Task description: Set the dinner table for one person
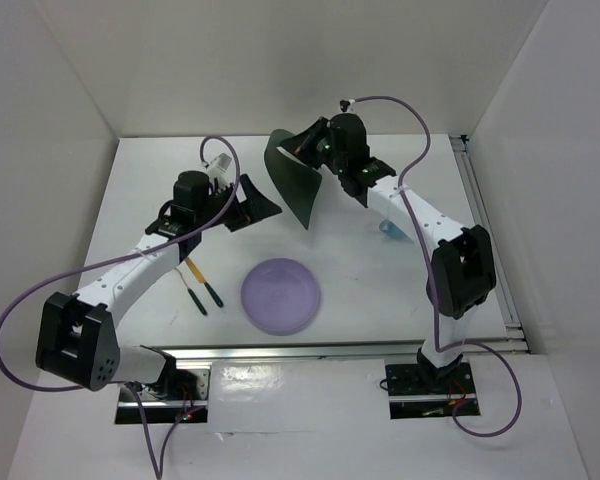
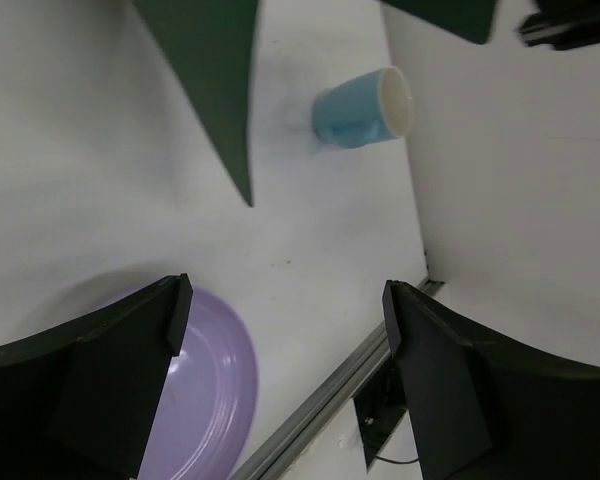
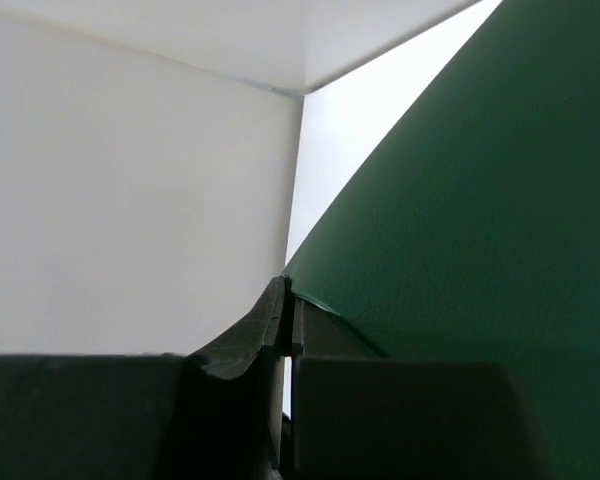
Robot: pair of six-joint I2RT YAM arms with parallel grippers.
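Broadly, the white surface (image 1: pixel 380 290) filled the middle of the overhead view, spreading from the arm bases at the near edge to the back wall, far larger than anything on it. A round purple plate (image 1: pixel 281 295) lay near its front centre. Left of the plate, two slim utensils (image 1: pixel 200 285) with dark green handles lay side by side; what kind they were I could not tell. A blue cup (image 1: pixel 388 229) sat toward the right, partly hidden behind the right arm.

A dark green placemat (image 1: pixel 295 185) hung curled above the back of the surface, lifted clear of it. The right gripper (image 3: pixel 288 300) had its jaws pinched closed on the edge of that mat. The left gripper (image 1: pixel 255 210) hovered just left of the hanging mat with its jaws spread wide and nothing between them; its wrist camera saw the plate (image 2: pixel 210 390) and cup (image 2: pixel 360 105) past its fingers (image 2: pixel 130 370).
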